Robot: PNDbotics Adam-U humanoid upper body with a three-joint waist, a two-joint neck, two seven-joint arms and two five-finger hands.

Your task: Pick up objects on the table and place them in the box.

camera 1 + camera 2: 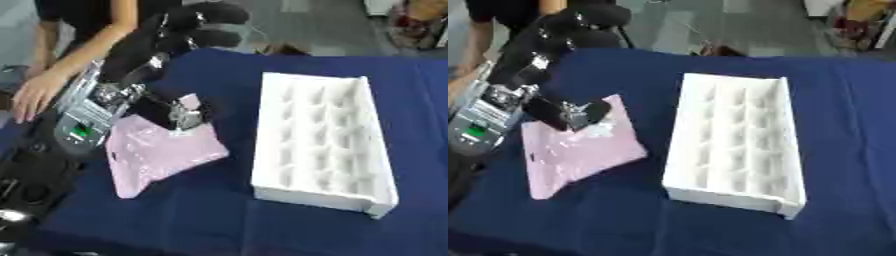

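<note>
Left hand [175,111] reaches down onto the pink bag [157,152], fingers open. That bag lies flat on the blue worktop [210,220], just left of the white box [324,145]. Picking up is in hand; next, lift and carry rightward over the box.

left arm slants in from the lower left; left hand [179,112] lowered, fingers [188,119] open.
</note>
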